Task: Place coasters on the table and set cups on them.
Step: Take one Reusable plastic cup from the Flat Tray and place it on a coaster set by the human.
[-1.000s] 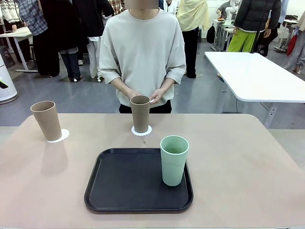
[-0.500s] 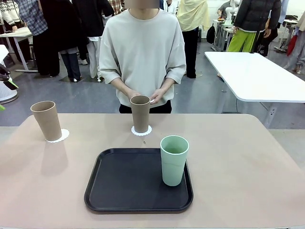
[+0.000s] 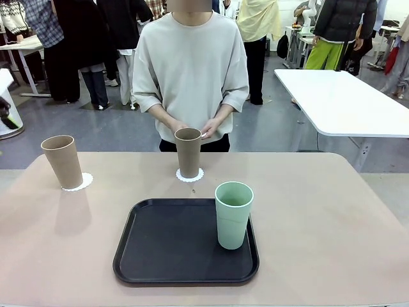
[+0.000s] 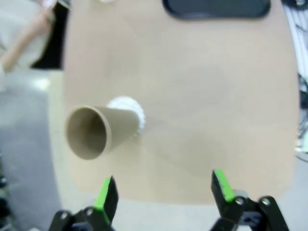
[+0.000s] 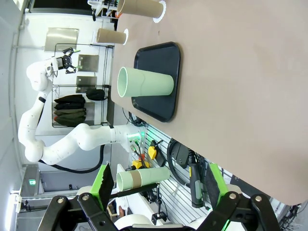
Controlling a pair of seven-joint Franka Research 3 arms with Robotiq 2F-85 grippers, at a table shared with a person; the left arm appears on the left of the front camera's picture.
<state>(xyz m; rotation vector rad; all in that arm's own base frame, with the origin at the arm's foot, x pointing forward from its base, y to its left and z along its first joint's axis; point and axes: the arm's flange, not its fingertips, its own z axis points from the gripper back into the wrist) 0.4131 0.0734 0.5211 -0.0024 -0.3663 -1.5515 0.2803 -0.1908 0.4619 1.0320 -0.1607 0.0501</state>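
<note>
Left gripper (image 4: 163, 186) drawn back farther, jaws spread wide, empty.

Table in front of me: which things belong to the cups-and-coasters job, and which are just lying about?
Part of the job:
left tan cup on left coaster; middle tan cup on middle coaster; mint cup, not yet on a coaster; beige table; black tray, under the mint cup.

Just lying about:
white table farther off.
</note>
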